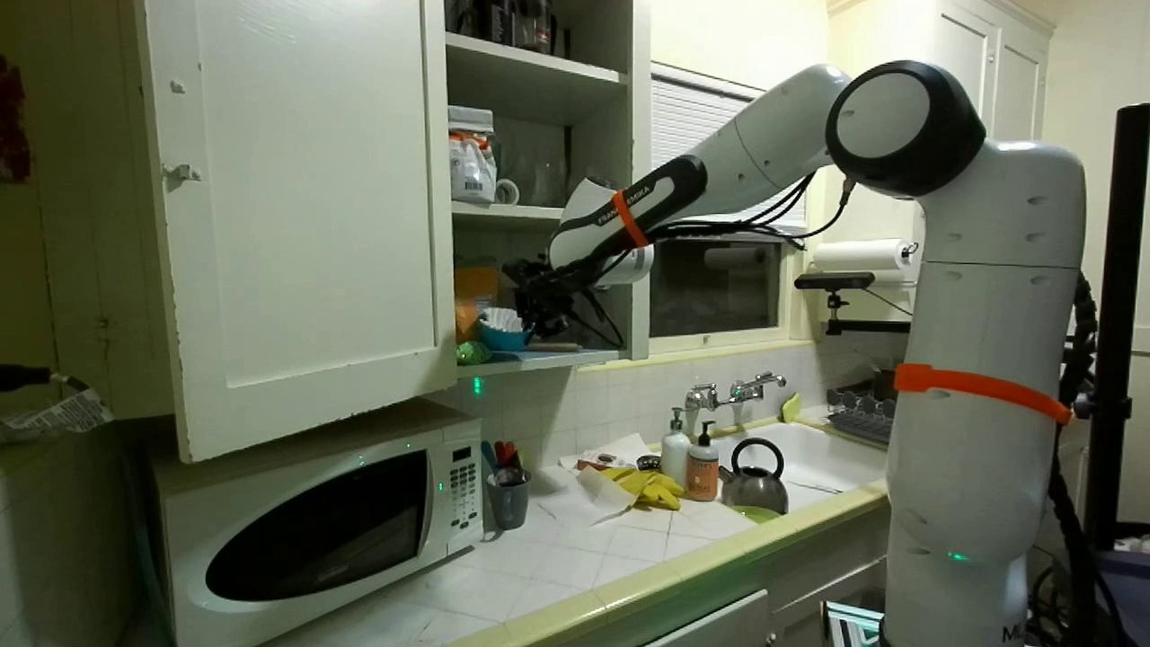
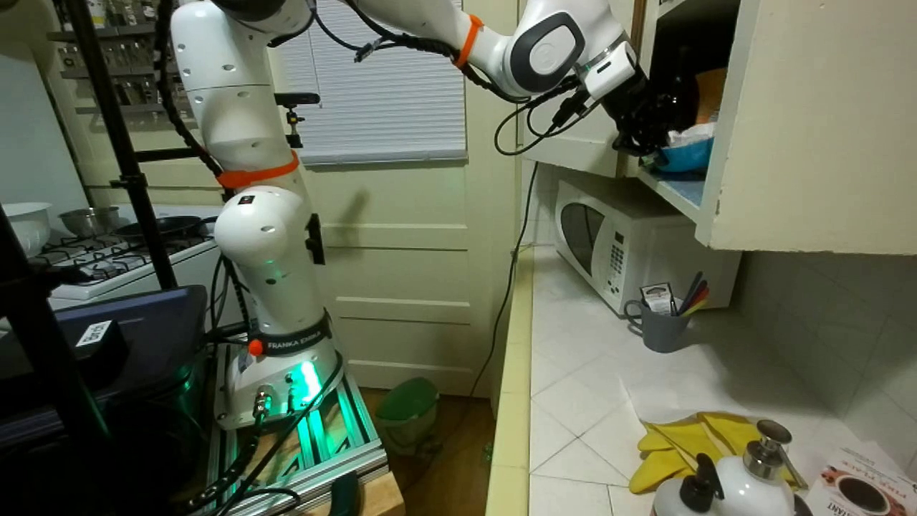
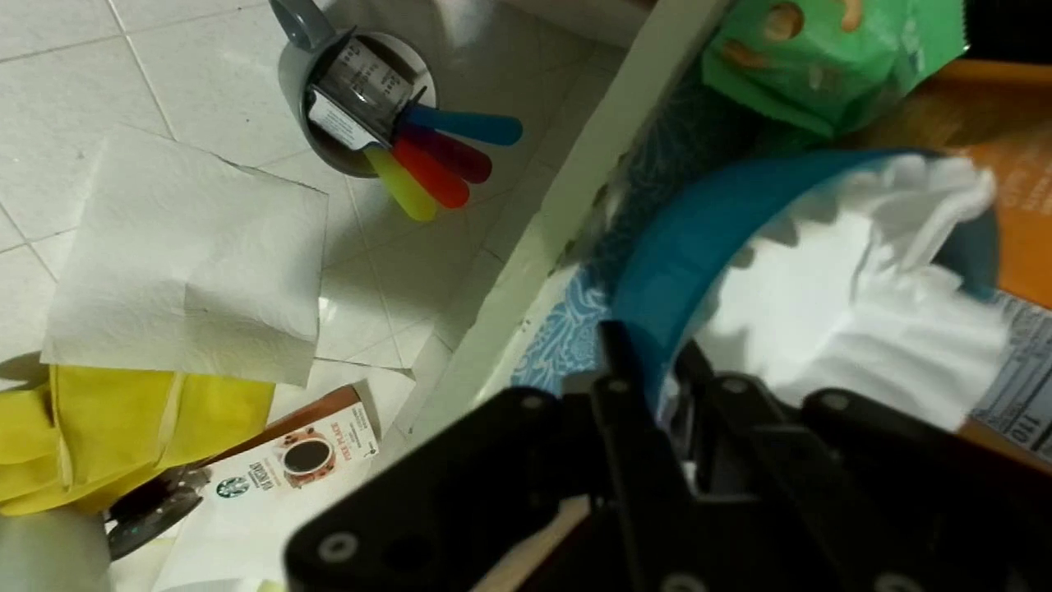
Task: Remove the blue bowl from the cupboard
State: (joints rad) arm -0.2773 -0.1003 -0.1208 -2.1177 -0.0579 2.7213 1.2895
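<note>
Blue bowl (image 3: 690, 247): on the lowest shelf (image 1: 539, 361) of the cupboard (image 1: 597, 126), near the front edge, white fluted papers (image 3: 789, 304) inside.
Pincer (image 3: 655, 349): straddles the near wall, one finger inside, one outside, narrow gap; can't tell if both sides bear on it.
Rim: confirm a firm bite before lifting; wall looks thin and curved, may pivot under a tips-only hold.
Papers: look light and loose; go slow, hold level, else they probably spill.
Exit: small rise off the shelf first, then out over the edge, no sideways swing.
Green bag (image 3: 830, 57), orange pouch (image 3: 986, 115): crowd the far side; pull away from them.
Door (image 1: 310, 207): stands open; give it room on the way out.
Forearm (image 1: 719, 162): "FRANKA EMIKA".
Coffee packet (image 3: 296, 464): on the tabletop (image 3: 66, 99); "PIKE PLACE", "VIA INSTANT", looks like a Starbucks roundel.
Printed panel (image 3: 1019, 382) by the pouch: maybe "110", rest unreadable.
Soap bottle (image 1: 702, 472): label too small to read.
</note>
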